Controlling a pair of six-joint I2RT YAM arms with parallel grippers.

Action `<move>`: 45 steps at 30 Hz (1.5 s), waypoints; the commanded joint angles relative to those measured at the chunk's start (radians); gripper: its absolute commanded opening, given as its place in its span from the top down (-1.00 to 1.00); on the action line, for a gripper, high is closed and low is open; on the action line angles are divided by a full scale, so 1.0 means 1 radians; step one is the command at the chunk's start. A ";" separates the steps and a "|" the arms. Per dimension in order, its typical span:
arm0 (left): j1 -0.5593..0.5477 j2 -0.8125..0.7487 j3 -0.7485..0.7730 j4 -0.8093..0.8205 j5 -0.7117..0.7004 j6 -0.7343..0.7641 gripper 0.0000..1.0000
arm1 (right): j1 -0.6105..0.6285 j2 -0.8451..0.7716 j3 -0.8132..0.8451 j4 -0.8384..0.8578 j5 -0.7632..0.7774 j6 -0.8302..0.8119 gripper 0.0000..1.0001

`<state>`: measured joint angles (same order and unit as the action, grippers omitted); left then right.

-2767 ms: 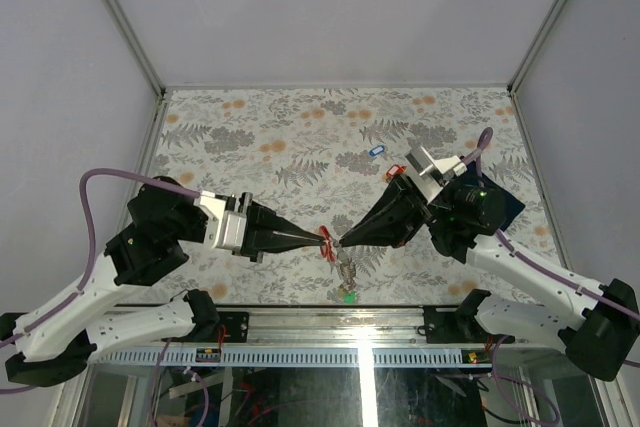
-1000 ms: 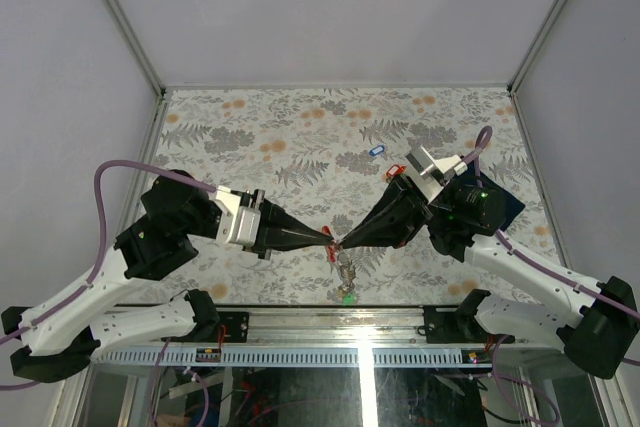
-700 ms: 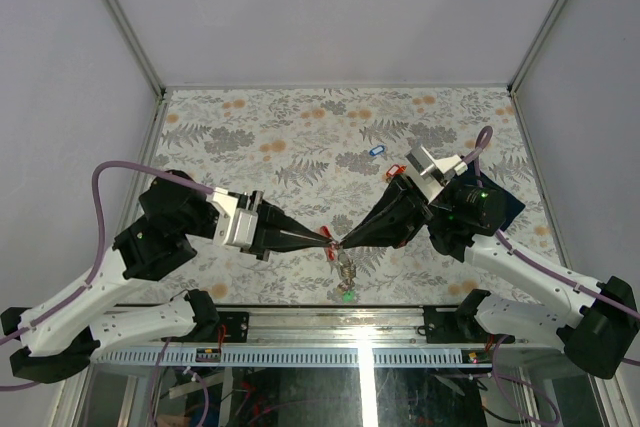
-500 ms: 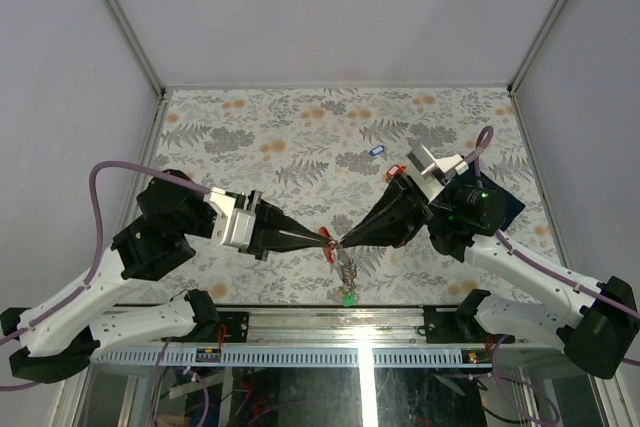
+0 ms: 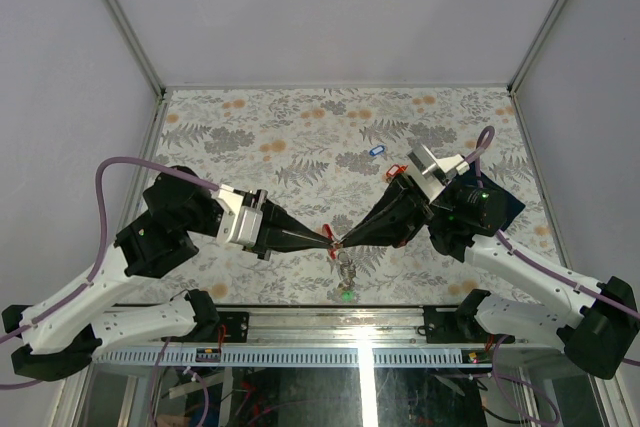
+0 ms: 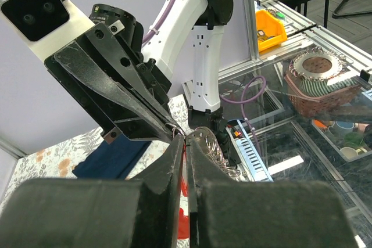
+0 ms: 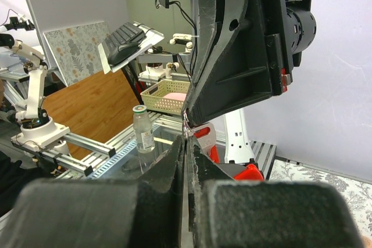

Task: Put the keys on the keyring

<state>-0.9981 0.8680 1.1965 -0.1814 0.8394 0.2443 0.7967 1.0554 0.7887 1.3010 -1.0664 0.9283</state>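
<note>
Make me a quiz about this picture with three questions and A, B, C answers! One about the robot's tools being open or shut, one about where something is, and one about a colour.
1. How are the left tool and the right tool?
A. Both wide open
B. One open, one shut
C. Both shut, tips nearly meeting

2. Where is the key with the blue tag?
A. Lying alone on the table, beyond both tools
B. Pinched in the left tool
C. Inside a cup

3. What colour is the tag at the near end of the bunch of keys under the tool tips?
A. Yellow
B. Green
C. White

Answers:
1 C: both wrist views show the fingers pressed together.
2 A: the top view shows it by itself on the flowery surface.
3 B: it shows bright green near the table's front edge.
</note>
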 commanded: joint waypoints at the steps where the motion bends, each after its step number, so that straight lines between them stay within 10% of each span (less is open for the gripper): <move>1: 0.004 -0.001 0.035 0.001 0.034 0.003 1.00 | -0.005 -0.029 0.044 0.051 0.051 -0.002 1.00; 45: 0.004 -0.017 0.046 0.000 0.049 0.008 1.00 | -0.020 -0.055 0.010 -0.025 0.103 -0.058 1.00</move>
<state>-0.9974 0.8639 1.2007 -0.1867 0.8524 0.2455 0.7925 1.0256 0.7879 1.2396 -1.0294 0.8894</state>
